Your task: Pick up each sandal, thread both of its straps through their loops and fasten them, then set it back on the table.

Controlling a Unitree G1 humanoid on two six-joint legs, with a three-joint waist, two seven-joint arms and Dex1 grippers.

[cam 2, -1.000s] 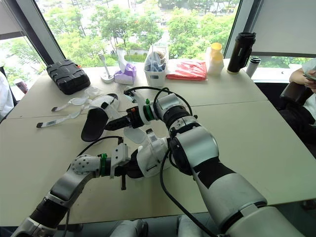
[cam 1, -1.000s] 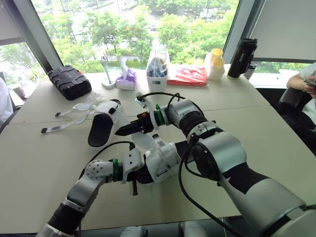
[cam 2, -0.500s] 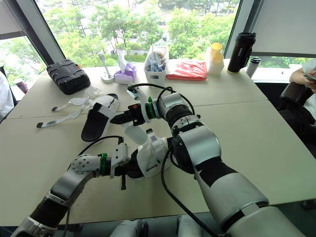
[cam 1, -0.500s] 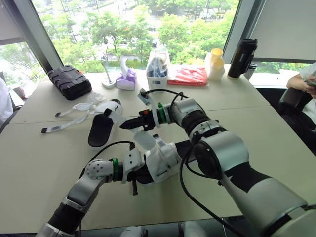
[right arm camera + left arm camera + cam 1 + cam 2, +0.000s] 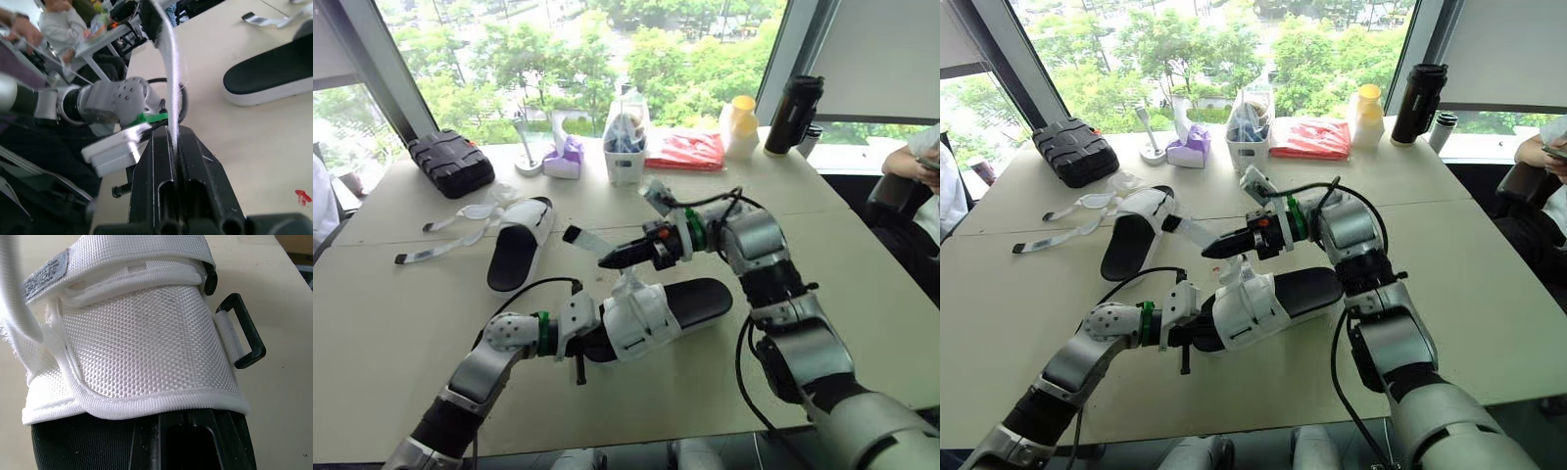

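Left eye: near sandal [image 5: 656,308] lies by the table's near edge, long axis roughly along that edge, white upper toward the table's left, bare black footbed toward its right. Left gripper [image 5: 592,341] is clamped on the upper end as my anchor. Right gripper [image 5: 610,260] hangs just above the upper, pinched on the strap [image 5: 592,243]. The strap rises from the upper through the grip, and its free end sticks out toward the far left corner. Far sandal [image 5: 514,250] sits nearer the left edge, apart from both grippers, with loose straps [image 5: 460,230] beside it. At the far edge a clear bin [image 5: 626,137] is stuffed with items I can't identify, and the black tumbler [image 5: 793,113] is capped, contents unknown. Right eye: same layout, nothing to add. Left wrist: a black loop [image 5: 243,330] stands off the side of the upper with nothing through it. A second loop [image 5: 210,280] sits further along with a band running to it, and I can't tell if that one is threaded. Right wrist: fingers [image 5: 200,171] are together with the strap sandwiched edge-on between them. My read: the strap tip points away from the empty loop, so the right arm must swing it back down to the sandal's side while the left arm holds steady.
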